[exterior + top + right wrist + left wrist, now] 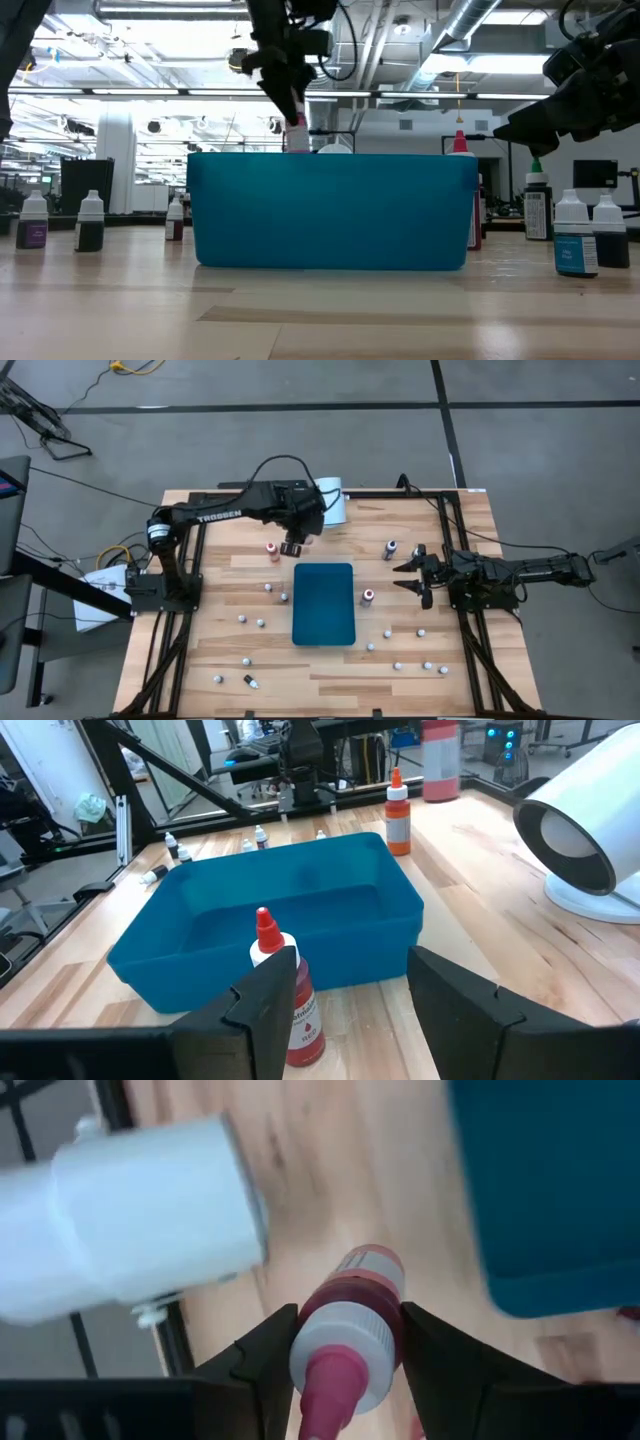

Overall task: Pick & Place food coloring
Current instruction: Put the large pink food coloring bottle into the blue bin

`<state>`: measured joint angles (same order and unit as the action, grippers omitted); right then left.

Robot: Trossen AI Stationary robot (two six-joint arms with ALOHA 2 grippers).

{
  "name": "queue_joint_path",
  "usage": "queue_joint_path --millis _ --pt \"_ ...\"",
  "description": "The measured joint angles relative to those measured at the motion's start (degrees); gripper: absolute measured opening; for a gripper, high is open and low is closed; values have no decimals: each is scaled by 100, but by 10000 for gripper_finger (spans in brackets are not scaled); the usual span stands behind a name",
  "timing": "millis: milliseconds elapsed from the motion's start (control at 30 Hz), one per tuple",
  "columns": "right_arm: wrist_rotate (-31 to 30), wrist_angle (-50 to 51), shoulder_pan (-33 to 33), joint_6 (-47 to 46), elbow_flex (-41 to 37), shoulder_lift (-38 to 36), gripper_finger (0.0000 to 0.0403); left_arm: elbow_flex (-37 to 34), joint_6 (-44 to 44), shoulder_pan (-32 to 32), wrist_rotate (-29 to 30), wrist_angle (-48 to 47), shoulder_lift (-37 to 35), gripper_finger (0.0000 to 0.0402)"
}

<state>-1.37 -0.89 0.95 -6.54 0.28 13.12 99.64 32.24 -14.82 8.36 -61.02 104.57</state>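
The left hand (345, 1355) grips a pink-capped food coloring bottle (345, 1345) — apparently lifted — between white cylinder (130, 1220) and teal bin (550, 1190).

Pale wooden table (450, 520), planked; smooth teal plastic bin (324, 603); glossy white cylinder (150, 1220).

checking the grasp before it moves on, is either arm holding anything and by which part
The left end effector holds a food coloring bottle with a reddish body by its upper body, just under the pale cap. The right end effector is open and holds nothing.

We find the bin (324, 604) at the table's (470, 660) centre, with a cylinder (334, 501) at the far edge. Small bottles (420, 663) lie scattered left, right and near.
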Motion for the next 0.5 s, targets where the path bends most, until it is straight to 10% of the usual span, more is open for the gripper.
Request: queue_joint_path --millis 500 --pt "-1 0 0 0 0 1 184 43 -364 1198 225 -130 0 150"
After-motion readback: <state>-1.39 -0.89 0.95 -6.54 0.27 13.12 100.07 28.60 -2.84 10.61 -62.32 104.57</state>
